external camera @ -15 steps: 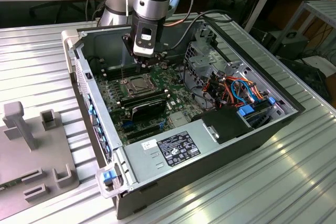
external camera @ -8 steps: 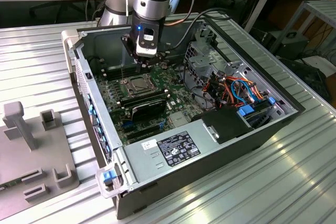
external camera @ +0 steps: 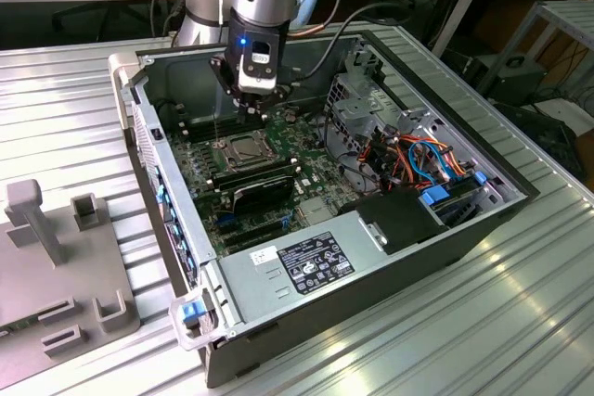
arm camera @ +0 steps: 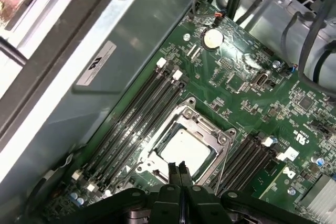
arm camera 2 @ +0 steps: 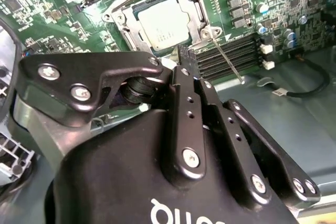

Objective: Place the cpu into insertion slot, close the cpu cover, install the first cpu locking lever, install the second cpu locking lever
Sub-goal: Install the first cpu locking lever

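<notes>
The cpu (arm camera: 185, 150), a dull silver square, lies flat in the insertion slot on the green motherboard; the slot's contacts are hidden beneath it. The cpu cover (arm camera: 223, 139) is down around the chip as a silver frame (arm camera 2: 195, 6). A thin wire locking lever (arm camera 2: 227, 59) sticks up free from one corner of the socket. My gripper (arm camera: 179, 167) hangs just above the socket's edge, shut with nothing between its fingers. In the exterior view the gripper (external camera: 251, 118) is inside the open case, right over the cpu (external camera: 243, 148).
Black memory slots (arm camera: 134, 124) flank the socket on both sides. The case walls (external camera: 176, 197) close in around the board. A drive cage with orange and blue cables (external camera: 418, 159) and a power supply (external camera: 316, 261) sit on the exterior view's right. A grey fixture (external camera: 56, 266) stands outside.
</notes>
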Action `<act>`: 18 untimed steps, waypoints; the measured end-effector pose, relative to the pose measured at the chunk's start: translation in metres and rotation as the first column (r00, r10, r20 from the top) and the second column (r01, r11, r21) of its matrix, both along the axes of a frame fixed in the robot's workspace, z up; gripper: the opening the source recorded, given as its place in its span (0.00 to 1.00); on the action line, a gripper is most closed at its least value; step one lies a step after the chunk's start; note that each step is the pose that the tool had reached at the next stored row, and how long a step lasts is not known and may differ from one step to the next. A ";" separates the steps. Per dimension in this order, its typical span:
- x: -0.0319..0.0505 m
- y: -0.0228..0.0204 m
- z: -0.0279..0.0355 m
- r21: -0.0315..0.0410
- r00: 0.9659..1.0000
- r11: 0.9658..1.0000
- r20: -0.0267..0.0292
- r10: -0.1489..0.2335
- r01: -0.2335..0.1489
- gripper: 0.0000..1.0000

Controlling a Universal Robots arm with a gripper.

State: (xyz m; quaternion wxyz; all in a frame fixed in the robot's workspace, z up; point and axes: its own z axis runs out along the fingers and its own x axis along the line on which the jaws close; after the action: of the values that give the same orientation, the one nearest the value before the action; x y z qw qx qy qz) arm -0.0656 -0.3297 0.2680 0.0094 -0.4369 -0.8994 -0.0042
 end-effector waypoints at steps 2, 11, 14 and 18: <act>-0.0001 -0.0001 0.0000 0.000 0.999 0.999 0.000 0.033 -0.033 0.11; -0.0125 0.0000 -0.0003 0.002 0.992 0.992 0.000 0.122 -0.122 0.11; -0.0198 0.0000 -0.0004 0.002 0.992 0.992 0.000 0.130 -0.130 0.11; -0.0299 0.0000 -0.0006 0.002 0.990 0.990 0.000 0.144 -0.144 0.11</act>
State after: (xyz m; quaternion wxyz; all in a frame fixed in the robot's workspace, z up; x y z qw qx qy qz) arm -0.0955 -0.3297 0.2675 0.0101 -0.3707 -0.9287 -0.0047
